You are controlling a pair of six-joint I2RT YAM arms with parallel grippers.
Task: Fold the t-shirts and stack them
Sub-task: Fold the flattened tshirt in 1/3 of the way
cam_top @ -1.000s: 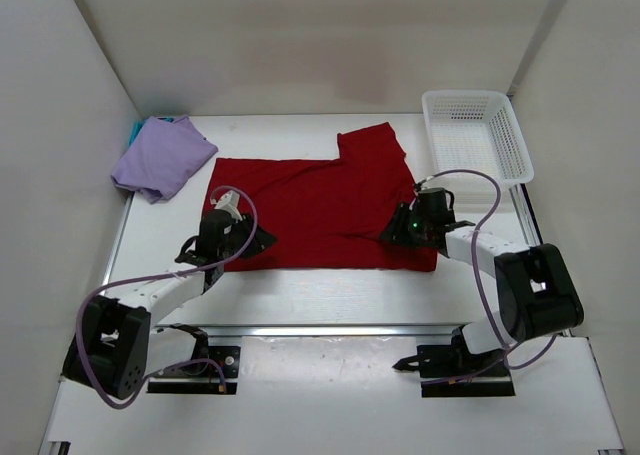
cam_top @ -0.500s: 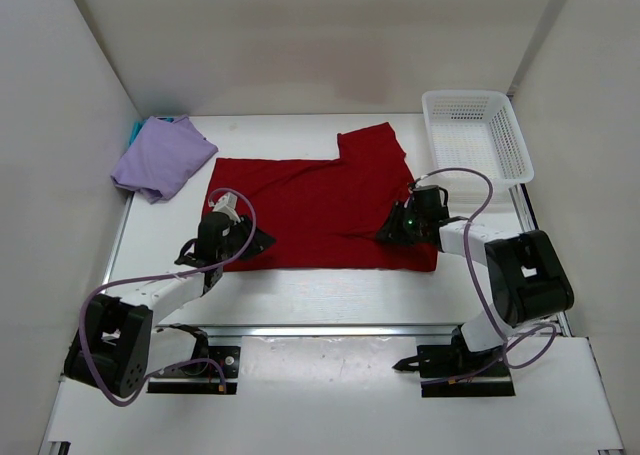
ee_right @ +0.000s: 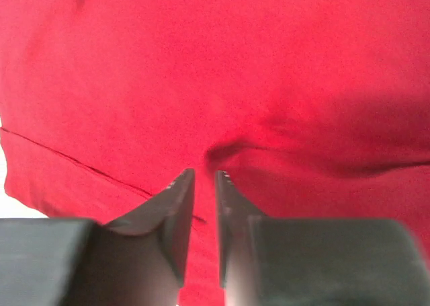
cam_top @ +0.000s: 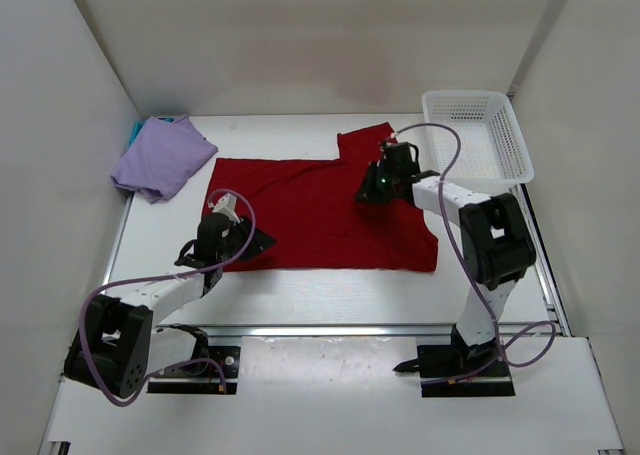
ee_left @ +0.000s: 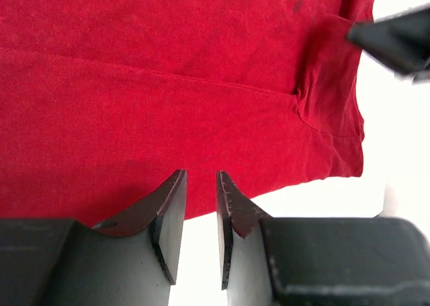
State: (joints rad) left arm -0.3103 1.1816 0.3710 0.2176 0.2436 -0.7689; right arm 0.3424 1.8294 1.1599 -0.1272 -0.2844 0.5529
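on the table [cam_top: 330, 297], a red t-shirt [cam_top: 310, 210] lies spread flat; lavender t-shirt [cam_top: 162, 157] sits far left over a teal t-shirt [cam_top: 135, 130]. left gripper [ee_left: 200, 175], fingers slightly apart, at the red near-left hem; right gripper [ee_right: 203, 173] fingers nearly together at a far-right pucker, grip unclear.

Red t-shirt [cam_top: 300, 210]: matt knit cloth, soft, fine weave, stitched hem seam, a few shallow creases. Lavender t-shirt [cam_top: 162, 157]: same sort of matt cloth, rumpled. Teal t-shirt [cam_top: 135, 130]: only a sliver shows, looks like cloth too. Basket [cam_top: 478, 135]: white plastic mesh, slight sheen. Desk [cam_top: 300, 287]: white, smooth, matt. My left hand [ee_left: 200, 178]: fingers [ee_left: 168, 205] dark grey, hard plastic by the look, matt, edges scuffed pale. My right hand [ee_right: 203, 178]: same dark matt fingers [ee_right: 171, 212], too blurred for detail.
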